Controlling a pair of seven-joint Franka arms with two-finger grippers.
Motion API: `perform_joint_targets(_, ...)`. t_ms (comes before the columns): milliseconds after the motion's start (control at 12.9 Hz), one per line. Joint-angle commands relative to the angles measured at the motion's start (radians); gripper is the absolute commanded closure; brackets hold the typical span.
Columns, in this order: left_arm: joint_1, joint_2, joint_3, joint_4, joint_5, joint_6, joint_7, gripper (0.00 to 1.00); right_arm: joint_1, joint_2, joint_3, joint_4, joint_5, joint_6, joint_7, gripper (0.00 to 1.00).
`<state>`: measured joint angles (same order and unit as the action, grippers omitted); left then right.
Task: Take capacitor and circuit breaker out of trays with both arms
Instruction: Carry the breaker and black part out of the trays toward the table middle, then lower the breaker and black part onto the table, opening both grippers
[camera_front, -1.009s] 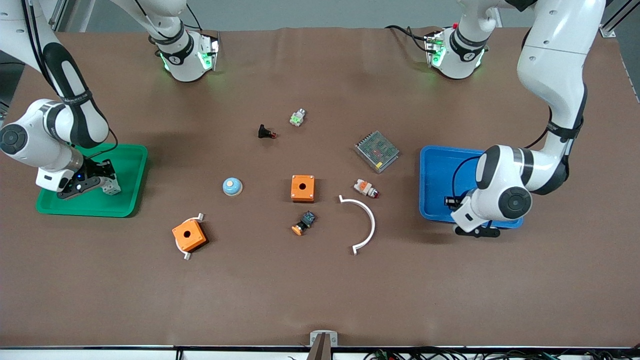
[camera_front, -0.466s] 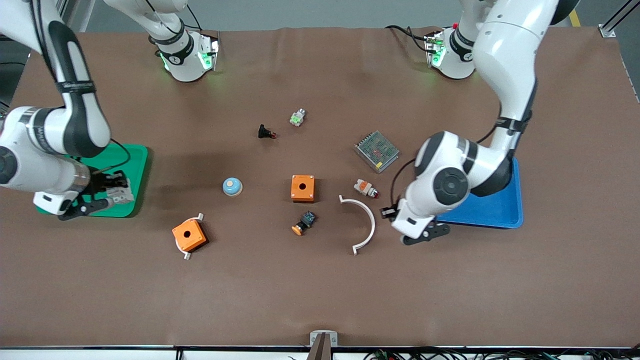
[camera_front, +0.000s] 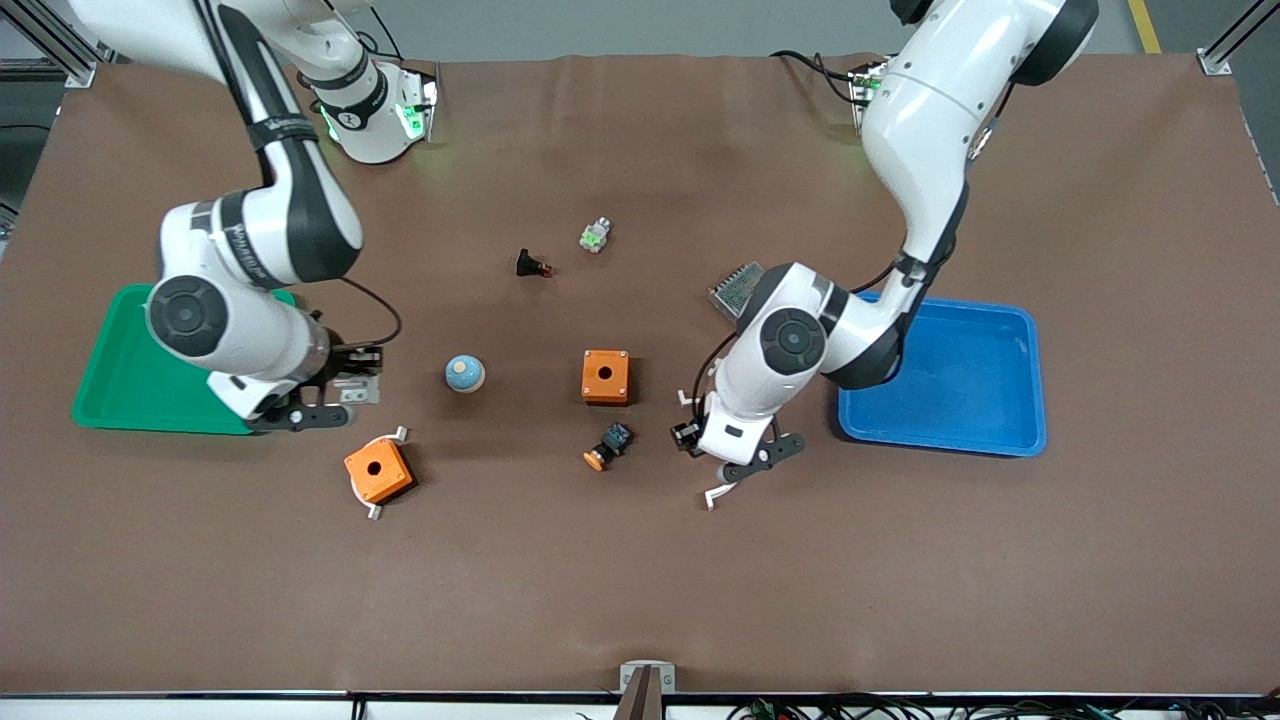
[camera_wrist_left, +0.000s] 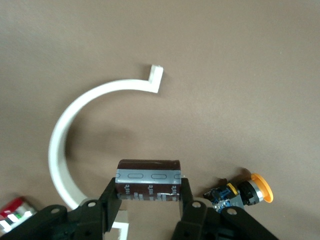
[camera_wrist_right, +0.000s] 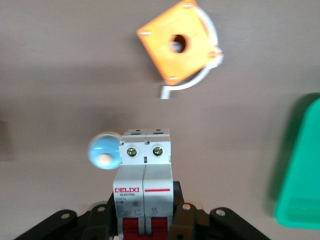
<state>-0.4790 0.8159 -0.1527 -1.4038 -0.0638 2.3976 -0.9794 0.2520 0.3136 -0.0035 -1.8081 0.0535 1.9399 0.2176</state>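
Nearest the front camera, an orange box on a white bracket (camera_front: 377, 472) lies on the brown table (camera_front: 640, 580), toward the right arm's end. A white curved strip (camera_front: 716, 492) shows only its two tips past the left arm's wrist; in the left wrist view the strip (camera_wrist_left: 65, 130) appears as a wide arc. Beside it lies a black-bodied button with an orange cap (camera_front: 608, 446).

The left arm comes down from its base, bends at the elbow above the blue tray (camera_front: 940, 420), and folds back so its wrist points down over the white curved strip. The left gripper (camera_front: 712, 452) hangs there, clamped on the capacitor (camera_wrist_left: 148, 179) — a dark oblong with silvery marks, pinched across its ends by the two black fingers (camera_wrist_left: 107, 202), held up in the air over the strip.

The right arm reaches from its base, elbow bent over the edge of the green tray (camera_front: 120, 400), wrist turned down. The right gripper (camera_front: 335, 390) hovers over bare table between the green tray and a small blue dome (camera_front: 465, 373), above the orange box on its bracket. Its fingers (camera_wrist_right: 182, 220) grip the breaker (camera_wrist_right: 144, 172) — a white-grey block with two screw terminals at its free end and red at the held end.

Farther up the table sit a second orange box (camera_front: 605, 376), then a metal mesh-topped unit (camera_front: 735, 284) partly hidden by the left arm, a black piece with a red tip (camera_front: 532, 265), and a small white-and-green part (camera_front: 595, 235).
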Motion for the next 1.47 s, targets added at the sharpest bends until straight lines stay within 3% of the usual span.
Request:
perform_joint_targets(0,-0.022,0.063,0.008,0.060,-0.017,0.040,-0.012,0.96,0.058,0.074,-0.013,0.038,0.057,0.062,0.075,0.91)
perform_joint_targets(155,-0.042,0.091,0.022,0.066,-0.014,0.095,-0.015,0.92,0.099,0.117,-0.013,0.038,0.057,0.132,0.130,0.91)
perform_joint_targets(310,-0.047,0.101,0.022,0.066,-0.010,0.129,-0.013,0.76,0.145,0.153,-0.013,0.042,0.060,0.200,0.158,0.92)
perform_joint_targets(466,-0.047,0.117,0.022,0.066,-0.011,0.193,-0.015,0.43,0.182,0.195,-0.013,0.070,0.060,0.221,0.196,0.92)
perform_joint_targets(543,-0.047,0.114,0.022,0.065,-0.010,0.208,-0.015,0.21,0.199,0.222,-0.013,0.082,0.060,0.238,0.204,0.92)
perform_joint_targets(621,-0.046,0.105,0.022,0.065,-0.008,0.209,-0.015,0.10,0.211,0.248,-0.013,0.087,0.058,0.272,0.209,0.91)
perform_joint_targets(776,-0.040,0.066,0.024,0.065,-0.010,0.207,-0.024,0.01,0.234,0.297,-0.015,0.093,0.055,0.336,0.207,0.91)
perform_joint_targets(1009,0.022,-0.022,0.027,0.054,-0.005,0.087,-0.024,0.00,0.251,0.347,-0.015,0.151,0.055,0.340,0.204,0.90)
perform_joint_targets(1086,0.048,-0.059,0.027,0.052,-0.005,0.015,-0.021,0.01,0.250,0.352,-0.015,0.157,0.052,0.340,0.200,0.81)
perform_joint_targets(1241,0.112,-0.131,0.027,0.046,-0.004,-0.148,0.037,0.00,0.250,0.348,-0.015,0.158,0.046,0.333,0.201,0.00)
perform_joint_targets(1397,0.177,-0.202,0.027,0.031,-0.005,-0.294,0.143,0.00,0.247,0.337,-0.018,0.159,0.046,0.324,0.201,0.00)
